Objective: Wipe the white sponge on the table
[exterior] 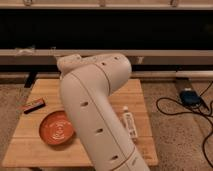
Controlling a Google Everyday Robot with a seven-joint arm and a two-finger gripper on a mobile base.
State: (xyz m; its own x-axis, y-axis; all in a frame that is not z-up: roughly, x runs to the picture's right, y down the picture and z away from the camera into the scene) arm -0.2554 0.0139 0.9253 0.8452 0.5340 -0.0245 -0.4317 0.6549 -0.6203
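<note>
My large white arm (pixel 95 110) fills the middle of the camera view, rising from the bottom edge and bending toward the upper left over the light wooden table (pixel 141 97). The gripper is out of sight, hidden past the arm's elbow. No white sponge shows; the arm covers the middle of the tabletop.
An orange plate (pixel 55 129) lies on the table's front left. A dark red-edged box (pixel 34 105) rests at the left edge. A long white bottle (pixel 129 123) lies to the right of the arm. A blue device (pixel 189 96) and black cables sit on the floor at right.
</note>
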